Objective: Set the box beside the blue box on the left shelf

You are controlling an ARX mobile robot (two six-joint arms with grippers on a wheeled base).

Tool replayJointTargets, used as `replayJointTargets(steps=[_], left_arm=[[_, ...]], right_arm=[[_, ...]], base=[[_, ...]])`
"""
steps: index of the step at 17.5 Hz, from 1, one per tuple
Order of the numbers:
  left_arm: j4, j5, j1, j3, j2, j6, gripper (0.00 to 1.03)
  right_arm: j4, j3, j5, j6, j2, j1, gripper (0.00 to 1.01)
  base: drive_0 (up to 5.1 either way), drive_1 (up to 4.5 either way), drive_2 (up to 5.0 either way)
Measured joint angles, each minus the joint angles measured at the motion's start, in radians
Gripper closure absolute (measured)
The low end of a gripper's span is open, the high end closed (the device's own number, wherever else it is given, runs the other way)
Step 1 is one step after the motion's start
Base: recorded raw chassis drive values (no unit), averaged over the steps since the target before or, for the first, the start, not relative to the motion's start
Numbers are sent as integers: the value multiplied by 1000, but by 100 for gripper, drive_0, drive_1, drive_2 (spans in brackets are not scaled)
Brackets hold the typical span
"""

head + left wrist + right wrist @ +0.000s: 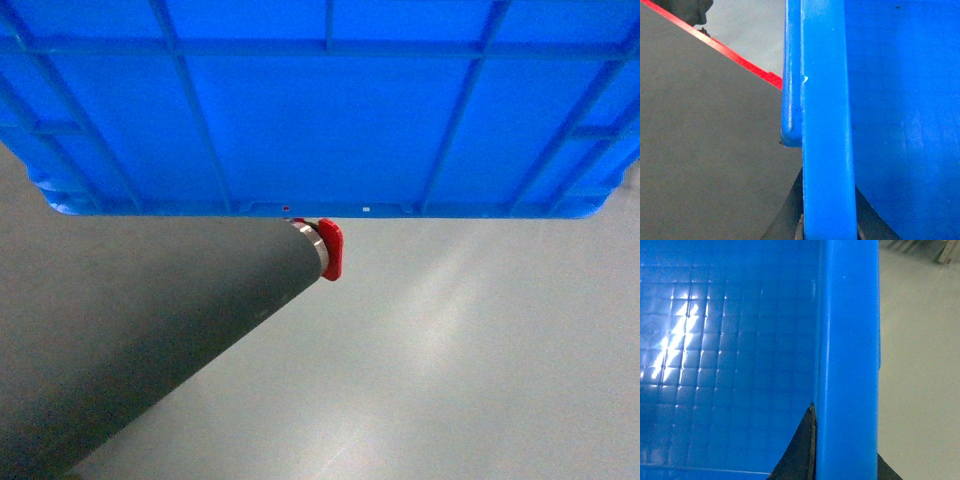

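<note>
The box (pixel 320 120), a large bright blue crate, fills the top of the head view with its ribbed outer side wall toward the camera, held off the floor. In the left wrist view my left gripper (pixel 829 232) is shut on the box's thick rim (pixel 827 150), with a dark finger (pixel 792 222) on either side. The right wrist view shows my right gripper (pixel 845 462) shut on the opposite rim (pixel 847 365). One dark finger (pixel 802 450) lies against the inner wall, above the box's gridded floor (pixel 715 365). The left shelf and the other blue box are out of view.
A thick grey cylinder (pixel 150 330) with a red end piece (pixel 331 249) slants up from the lower left under the box; its grey face (pixel 705 150) fills the left part of the left wrist view. Bare grey floor (pixel 460 350) lies below. A pale metal sliver (pixel 920 246) is too small to identify.
</note>
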Motion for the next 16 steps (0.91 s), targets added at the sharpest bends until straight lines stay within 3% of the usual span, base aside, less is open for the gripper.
replayJointTargets(steps=[16], left_arm=[[0,0,0,0,0,0,97]], right_arm=[[2,0,0,0,0,0,94]], base=[[-143,-143,-143]])
